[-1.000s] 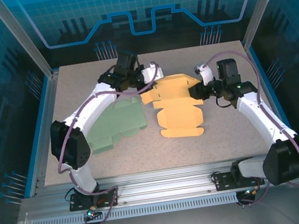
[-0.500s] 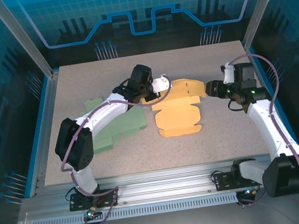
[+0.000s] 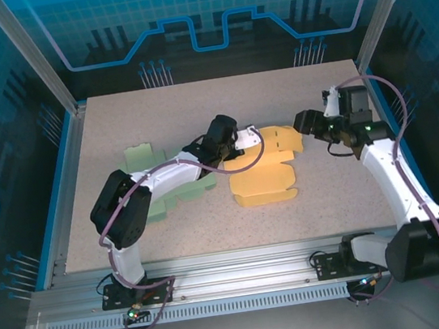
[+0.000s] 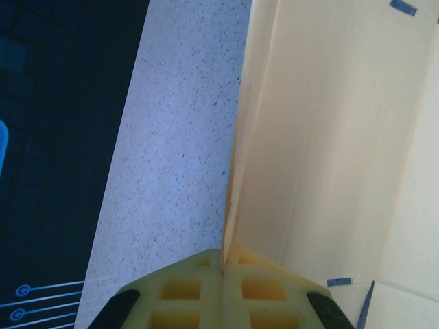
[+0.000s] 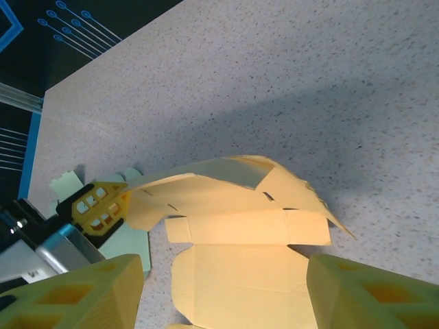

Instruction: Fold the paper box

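The yellow paper box [image 3: 264, 176] lies flat in the middle of the table, its far flap lifted and curling over the near panels. My left gripper [image 3: 241, 140] is shut on the left edge of that raised flap [image 4: 329, 137]. The left fingertips [image 4: 206, 274] pinch the thin paper edge between them. My right gripper [image 3: 303, 121] hovers open just right of the box, touching nothing. In the right wrist view the box [image 5: 240, 274] lies ahead between my wide right fingers [image 5: 82, 295], and the left gripper [image 5: 96, 205] holds the flap's left corner.
A green flat paper box [image 3: 162, 190] lies left of the yellow one, partly under the left arm; its corner [image 5: 68, 184] also appears behind the left gripper. Blue rails and metal posts [image 3: 34, 68] edge the table. Speckled tabletop [image 3: 330, 198] spreads near and right.
The left gripper has carried the flap toward the near right, folding it over the box. The right gripper has opened, let go of the box's right side and drawn back to the right.
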